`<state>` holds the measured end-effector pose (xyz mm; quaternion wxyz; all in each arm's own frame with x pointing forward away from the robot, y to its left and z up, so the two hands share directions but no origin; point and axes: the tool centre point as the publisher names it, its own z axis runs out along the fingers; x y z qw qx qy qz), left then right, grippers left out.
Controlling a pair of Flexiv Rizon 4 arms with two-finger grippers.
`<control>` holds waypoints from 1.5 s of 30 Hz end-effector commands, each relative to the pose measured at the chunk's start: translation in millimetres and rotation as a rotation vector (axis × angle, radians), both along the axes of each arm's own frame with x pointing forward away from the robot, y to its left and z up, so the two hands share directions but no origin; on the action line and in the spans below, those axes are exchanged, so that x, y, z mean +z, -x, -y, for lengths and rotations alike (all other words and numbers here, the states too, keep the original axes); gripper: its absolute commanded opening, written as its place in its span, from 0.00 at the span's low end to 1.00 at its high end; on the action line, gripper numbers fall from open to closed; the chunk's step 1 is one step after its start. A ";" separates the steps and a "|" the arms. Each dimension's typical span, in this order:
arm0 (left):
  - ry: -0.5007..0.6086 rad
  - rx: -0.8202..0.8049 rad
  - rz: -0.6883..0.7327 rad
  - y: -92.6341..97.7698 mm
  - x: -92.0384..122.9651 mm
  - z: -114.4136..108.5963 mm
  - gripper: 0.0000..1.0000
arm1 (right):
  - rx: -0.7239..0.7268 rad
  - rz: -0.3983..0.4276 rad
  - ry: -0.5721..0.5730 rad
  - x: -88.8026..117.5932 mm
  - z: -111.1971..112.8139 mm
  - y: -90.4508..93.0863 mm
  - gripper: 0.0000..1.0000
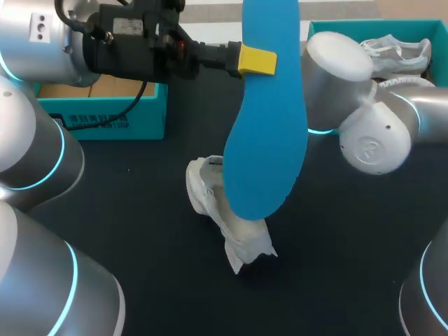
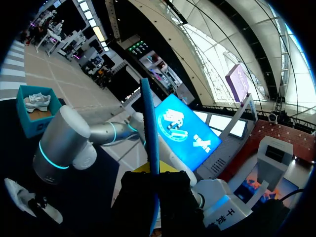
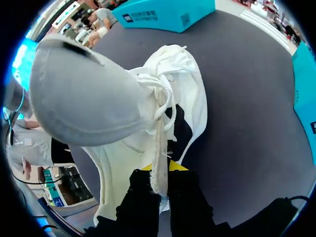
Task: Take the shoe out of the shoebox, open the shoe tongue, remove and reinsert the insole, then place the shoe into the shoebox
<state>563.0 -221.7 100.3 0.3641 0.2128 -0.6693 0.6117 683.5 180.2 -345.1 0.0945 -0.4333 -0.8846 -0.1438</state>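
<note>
My left gripper (image 1: 257,61) is raised high over the table and shut on the heel end of a blue insole (image 1: 266,126), which hangs down toe first. In the left wrist view the insole (image 2: 150,138) stands edge-on between the fingers of that gripper (image 2: 153,173). Under the insole a white shoe (image 1: 213,199) lies on the dark table. My right arm (image 1: 371,140) comes in from the right; the insole hides its gripper in the head view. In the right wrist view the right gripper (image 3: 159,170) is shut on a thin upright flap of the shoe (image 3: 182,98), by the laces.
An open teal shoebox (image 1: 105,112) stands at the back left. A second teal box (image 1: 329,31) at the back right holds another white shoe (image 1: 399,52). The dark table (image 1: 140,231) stretches in front of the shoe.
</note>
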 end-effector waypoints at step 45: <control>0.001 -0.001 0.000 -0.2 -1.2 1.0 0.00 | -0.581 -0.056 -0.058 -28.4 -1.1 -2.0 0.00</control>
